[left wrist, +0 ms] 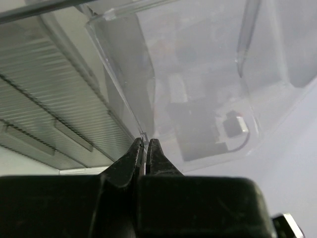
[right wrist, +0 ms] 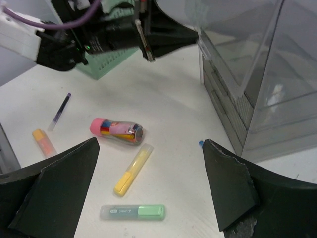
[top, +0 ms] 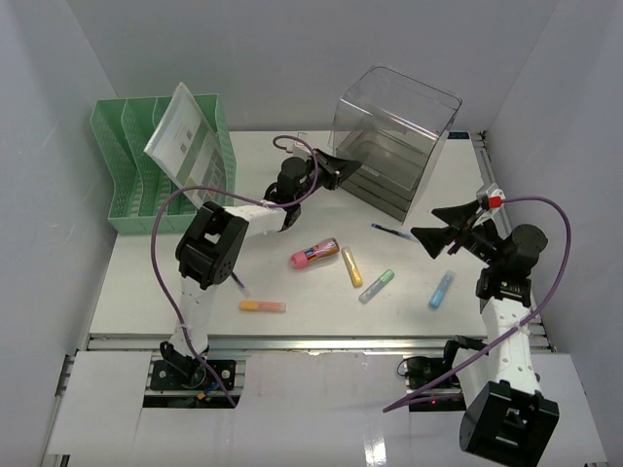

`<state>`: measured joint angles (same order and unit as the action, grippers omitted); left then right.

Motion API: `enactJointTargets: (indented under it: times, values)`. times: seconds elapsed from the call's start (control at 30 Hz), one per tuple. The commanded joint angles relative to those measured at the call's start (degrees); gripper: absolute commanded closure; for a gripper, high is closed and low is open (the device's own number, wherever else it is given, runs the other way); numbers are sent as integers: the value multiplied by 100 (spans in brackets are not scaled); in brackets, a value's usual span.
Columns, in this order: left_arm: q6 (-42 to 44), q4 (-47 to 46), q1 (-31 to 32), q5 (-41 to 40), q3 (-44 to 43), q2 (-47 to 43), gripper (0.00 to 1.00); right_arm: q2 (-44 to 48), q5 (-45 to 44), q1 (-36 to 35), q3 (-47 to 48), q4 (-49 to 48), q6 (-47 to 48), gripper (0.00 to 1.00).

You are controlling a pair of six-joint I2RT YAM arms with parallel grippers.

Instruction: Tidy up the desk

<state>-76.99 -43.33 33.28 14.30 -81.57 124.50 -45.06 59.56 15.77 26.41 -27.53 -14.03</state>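
The white desk (top: 156,282) holds scattered stationery: a pink-capped tube (top: 314,254), a yellow highlighter (top: 350,266), a green highlighter (top: 377,285), a blue highlighter (top: 441,289), an orange highlighter (top: 263,305) and a blue pen (top: 393,231). My left gripper (top: 338,167) is at the front left corner of the clear drawer box (top: 394,136). In the left wrist view it (left wrist: 145,144) is shut on the box's thin wall edge (left wrist: 124,84). My right gripper (top: 438,233) hovers open and empty above the desk; the yellow highlighter (right wrist: 132,168) and green highlighter (right wrist: 132,212) lie below it (right wrist: 151,144).
A green slotted file rack (top: 136,180) with a printed sheet (top: 185,136) stands at the back left. A thin purple pen (right wrist: 60,110) lies near the orange highlighter (right wrist: 43,141). The aluminium rail (top: 311,342) runs along the front edge. White walls enclose three sides.
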Motion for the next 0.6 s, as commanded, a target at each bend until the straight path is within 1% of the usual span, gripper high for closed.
enactJointTargets:
  times: [0.0,0.1,0.27,0.4,0.57]
  values:
    - [501,-139,-27,411,223,-961,100,-583,128,23,961,1495,521,9]
    - [485,-165,-32,506,326,-1168,100,-778,339,23,1557,2038,551,9]
    - [464,-214,-41,587,451,-1438,100,-854,526,11,2208,2169,-56,10]
    - [404,-264,-41,662,458,-1542,100,-1005,74,-57,2466,2217,-907,10]
    - [326,-277,-41,716,530,-1692,100,-1322,-274,-167,2595,1890,-1556,8]
